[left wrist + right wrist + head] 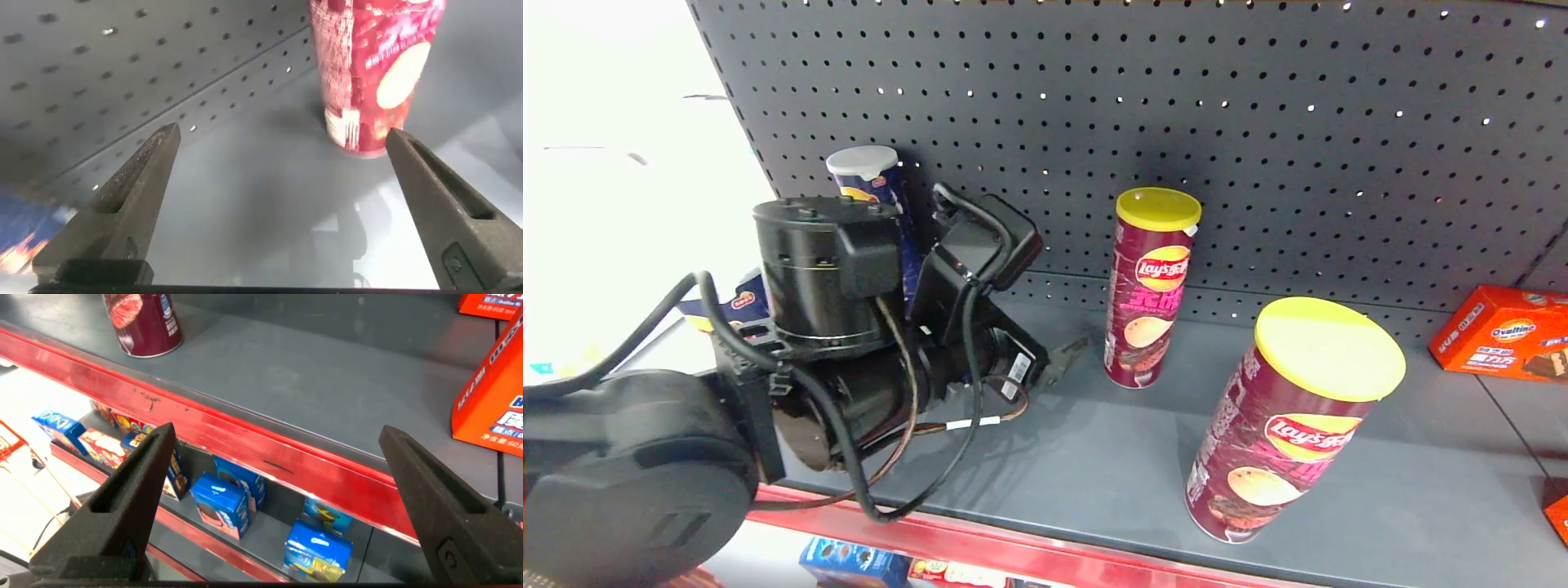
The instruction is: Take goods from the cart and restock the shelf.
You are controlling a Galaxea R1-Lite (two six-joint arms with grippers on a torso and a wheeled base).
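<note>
Two maroon chip cans with yellow lids stand upright on the grey shelf (1094, 457): one at the back (1150, 286), one nearer the front edge (1286, 425). A blue can with a white lid (867, 175) stands by the pegboard behind my left arm. My left gripper (1062, 359) hovers low over the shelf, just left of the back can, and touches nothing. In the left wrist view this gripper (282, 135) is open and empty, with the back can (372, 73) beyond its fingertips. My right gripper (278, 433) is open and empty in front of the shelf's red edge (245, 433).
An orange box (1503, 331) lies at the shelf's right end, and the orange box (494, 392) also appears in the right wrist view. The dark pegboard (1176, 106) closes off the back. Blue and red snack boxes (221, 506) stand on the lower shelf, with gaps between them. Bare shelf lies between the two maroon cans.
</note>
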